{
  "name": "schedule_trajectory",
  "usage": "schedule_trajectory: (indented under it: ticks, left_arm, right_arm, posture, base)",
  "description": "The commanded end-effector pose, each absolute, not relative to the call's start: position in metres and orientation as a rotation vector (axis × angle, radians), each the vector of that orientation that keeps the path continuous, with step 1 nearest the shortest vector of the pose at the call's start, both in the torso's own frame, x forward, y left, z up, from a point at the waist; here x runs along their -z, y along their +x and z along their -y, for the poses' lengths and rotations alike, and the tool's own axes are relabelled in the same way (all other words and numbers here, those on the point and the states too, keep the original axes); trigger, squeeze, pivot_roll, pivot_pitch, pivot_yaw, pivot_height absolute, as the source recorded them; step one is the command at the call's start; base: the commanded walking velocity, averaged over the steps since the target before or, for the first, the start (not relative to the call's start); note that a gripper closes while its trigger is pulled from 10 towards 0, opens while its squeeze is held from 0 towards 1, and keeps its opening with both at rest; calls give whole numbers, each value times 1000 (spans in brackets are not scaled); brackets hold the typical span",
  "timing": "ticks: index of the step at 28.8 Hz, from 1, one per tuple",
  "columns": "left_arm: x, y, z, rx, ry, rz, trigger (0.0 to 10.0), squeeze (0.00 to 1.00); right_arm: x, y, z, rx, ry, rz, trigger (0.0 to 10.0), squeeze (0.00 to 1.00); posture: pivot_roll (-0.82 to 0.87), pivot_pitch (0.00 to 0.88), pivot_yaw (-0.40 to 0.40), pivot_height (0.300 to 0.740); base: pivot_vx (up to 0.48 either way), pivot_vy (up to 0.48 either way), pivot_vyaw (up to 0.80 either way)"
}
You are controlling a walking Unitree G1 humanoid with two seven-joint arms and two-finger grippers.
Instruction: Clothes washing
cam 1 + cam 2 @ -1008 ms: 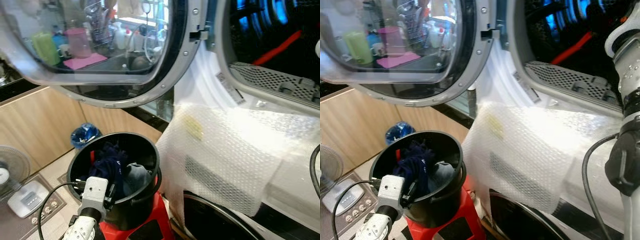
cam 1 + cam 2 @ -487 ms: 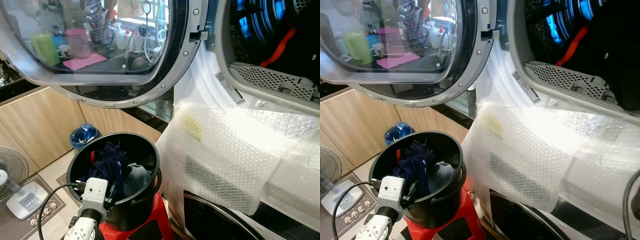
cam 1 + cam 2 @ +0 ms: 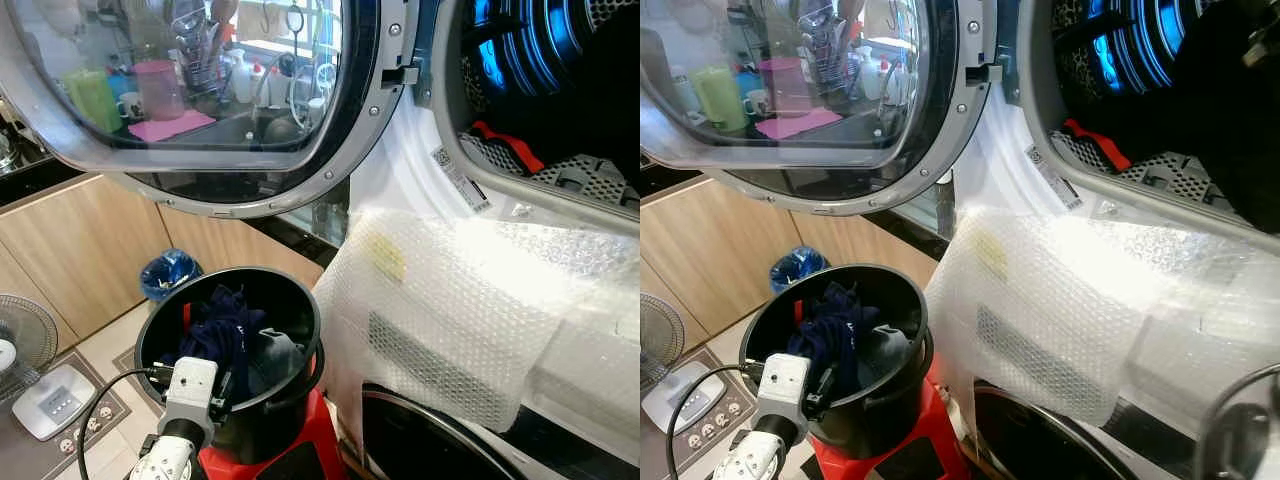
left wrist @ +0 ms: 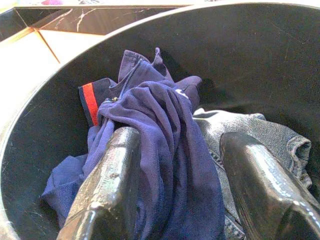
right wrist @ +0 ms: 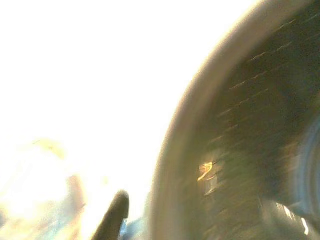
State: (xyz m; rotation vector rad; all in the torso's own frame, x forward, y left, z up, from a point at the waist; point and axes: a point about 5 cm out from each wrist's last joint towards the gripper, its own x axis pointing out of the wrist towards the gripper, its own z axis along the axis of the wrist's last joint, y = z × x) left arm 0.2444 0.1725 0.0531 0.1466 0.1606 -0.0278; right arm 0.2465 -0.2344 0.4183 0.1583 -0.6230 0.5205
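The left gripper (image 4: pixel 175 200) is sitting inside the black bucket (image 3: pixel 290 300), its jaws spread apart over the navy garment (image 4: pixel 160 150), which is lying between them, with a grey garment (image 4: pixel 260 140) beside; nothing here has shifted. The red-striped black garment (image 3: pixel 505 145), strung across the drum (image 3: pixel 560 60) a second ago, is now lying bunched on the drum's lip; the right gripper (image 5: pixel 200 220) is blurring, jaws apart.

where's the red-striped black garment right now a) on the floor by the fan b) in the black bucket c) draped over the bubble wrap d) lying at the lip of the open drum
d: the red-striped black garment lies just inside the open drum, on its perforated lip, above the bubble wrap; the black bucket holds dark blue and grey clothes.
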Motion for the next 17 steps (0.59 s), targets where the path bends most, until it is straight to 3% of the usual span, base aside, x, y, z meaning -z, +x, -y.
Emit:
schedule_trajectory:
  ticks: [1,7,11,16,17]
  left_arm:
    - [-33,234,-171,46,150,-267,10000,0]
    - [-33,232,-172,38,150,-265,10000,0]
    - [-33,231,-172,39,147,-260,10000,0]
    - [-41,232,-174,5,160,-201,10000,0]
    - [-47,233,-180,-43,203,-158,10000,0]
  right_arm:
    - [-416,230,223,-673,110,652,10000,0]
    - [-358,229,190,-902,86,430,10000,0]
    - [-321,200,154,-1204,226,330,10000,0]
    - [-282,189,139,-1323,393,170,10000,0]
    - [-241,190,136,-1290,429,-7,10000,0]
  posture:
    - [-83,68,29,740]
    - [-78,64,27,740]
    - [-80,53,26,740]
    - [-83,41,21,740]
    - [-69,42,16,740]
  base:
    - [0,0,0]
    - [0,0,0]
    - [0,0,0]
    - [0,0,0]
    - [0,0,0]
